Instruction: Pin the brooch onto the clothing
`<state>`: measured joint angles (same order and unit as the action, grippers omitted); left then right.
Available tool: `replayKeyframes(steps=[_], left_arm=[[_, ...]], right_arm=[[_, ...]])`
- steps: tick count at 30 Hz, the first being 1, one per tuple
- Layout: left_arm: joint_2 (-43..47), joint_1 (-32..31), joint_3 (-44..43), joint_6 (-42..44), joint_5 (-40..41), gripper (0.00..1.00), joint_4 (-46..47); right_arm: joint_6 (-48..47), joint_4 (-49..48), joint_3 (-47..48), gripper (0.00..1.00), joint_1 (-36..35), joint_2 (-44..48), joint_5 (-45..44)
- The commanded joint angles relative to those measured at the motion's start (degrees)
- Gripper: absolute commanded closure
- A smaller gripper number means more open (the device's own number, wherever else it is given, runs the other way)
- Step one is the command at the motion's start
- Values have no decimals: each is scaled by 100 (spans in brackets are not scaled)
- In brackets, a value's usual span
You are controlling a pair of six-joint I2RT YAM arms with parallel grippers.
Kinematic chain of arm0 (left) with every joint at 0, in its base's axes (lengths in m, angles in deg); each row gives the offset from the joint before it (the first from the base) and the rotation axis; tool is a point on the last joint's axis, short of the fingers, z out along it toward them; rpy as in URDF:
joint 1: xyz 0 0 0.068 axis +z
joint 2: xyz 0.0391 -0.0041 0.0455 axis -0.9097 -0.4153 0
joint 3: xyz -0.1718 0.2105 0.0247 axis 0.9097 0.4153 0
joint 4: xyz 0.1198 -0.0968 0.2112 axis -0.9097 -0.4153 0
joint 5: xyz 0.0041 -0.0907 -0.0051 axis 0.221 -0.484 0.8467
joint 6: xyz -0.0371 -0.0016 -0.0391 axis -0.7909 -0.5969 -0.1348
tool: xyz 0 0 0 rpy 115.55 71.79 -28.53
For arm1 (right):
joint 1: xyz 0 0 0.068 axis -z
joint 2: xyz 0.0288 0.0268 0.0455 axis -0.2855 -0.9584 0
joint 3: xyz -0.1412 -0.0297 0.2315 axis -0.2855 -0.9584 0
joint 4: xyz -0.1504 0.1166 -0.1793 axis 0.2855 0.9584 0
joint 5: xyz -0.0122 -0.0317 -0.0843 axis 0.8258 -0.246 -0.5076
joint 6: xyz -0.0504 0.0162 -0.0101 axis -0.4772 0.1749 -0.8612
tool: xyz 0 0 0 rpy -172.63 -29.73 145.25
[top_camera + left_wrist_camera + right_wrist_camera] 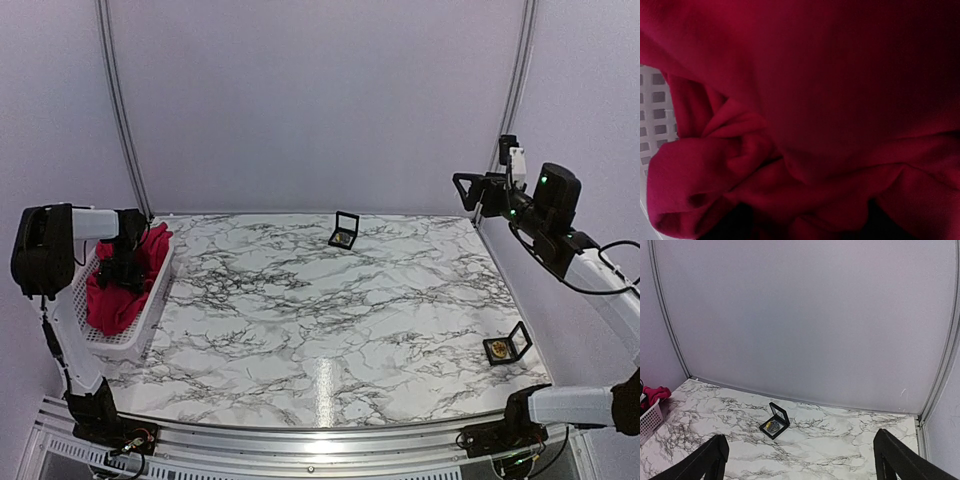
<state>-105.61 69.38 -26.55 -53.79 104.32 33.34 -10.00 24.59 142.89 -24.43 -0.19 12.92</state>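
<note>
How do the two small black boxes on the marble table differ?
Place: the far box sits at the back edge of the table, about centred; the near box sits by its front right corner. Pose: the far box's lid stands at its back, the near box's at its right side. Both are black, open, and hold something gold.

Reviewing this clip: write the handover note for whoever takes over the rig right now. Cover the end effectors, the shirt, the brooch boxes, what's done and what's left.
Left end effector: down in the white basket, among the pink shirt. Its wrist view shows mostly fabric; it is open.
Right end effector: open, empty, raised at the far right.
On the marble table: the far box is open and holds a gold brooch. The near-right box is open with another.
Done: nothing pinned; shirt bunched in the basket.
Left: lift out and spread the shirt, take a brooch, pin it.
</note>
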Motion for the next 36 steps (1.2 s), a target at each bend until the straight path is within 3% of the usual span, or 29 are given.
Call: replayKeyframes(steps=[1,3,7,11,13,18,20,23,27,31,32,34,36], left_arm=[[-133,-15,192,168,-440,52,-52],[85,-23,228,93,-387,100,-26],[1307,-150,-109,-126,91,100,-10],[2705,-652,-1395,117,878,100,-14],[3094,-1227,-2321,479,813,100,-17],[3238,-3525,-3908,1108,-853,100,-12],[3086,-4372,-3945,1265,-1389,100,-22],[2835,-5069,-3509,1323,-2365,100,-22],[2596,-5587,-2660,1236,-3682,100,-4],[2412,-5709,-1654,1067,-3994,100,45],[2338,-5722,-1422,995,-4047,89,70],[2061,-5801,-1027,947,-4494,47,133],[1880,-6072,-790,1186,-4768,20,162]], right_arm=[[-27,-91,-56,3,-50,114,-4],[-23,-82,-11,3,-47,130,4],[-48,-69,111,3,-49,170,-2],[-25,-27,249,3,-55,203,2],[25,-51,280,3,-48,221,17],[307,-256,288,3,-51,248,114],[430,-305,312,3,-53,221,204],[511,-273,385,3,-53,189,333],[405,30,475,3,-51,195,516],[334,283,419,3,-56,154,856],[339,308,396,3,-48,120,951],[382,547,342,5,-87,13,1089],[348,786,347,7,-201,-116,1098]])
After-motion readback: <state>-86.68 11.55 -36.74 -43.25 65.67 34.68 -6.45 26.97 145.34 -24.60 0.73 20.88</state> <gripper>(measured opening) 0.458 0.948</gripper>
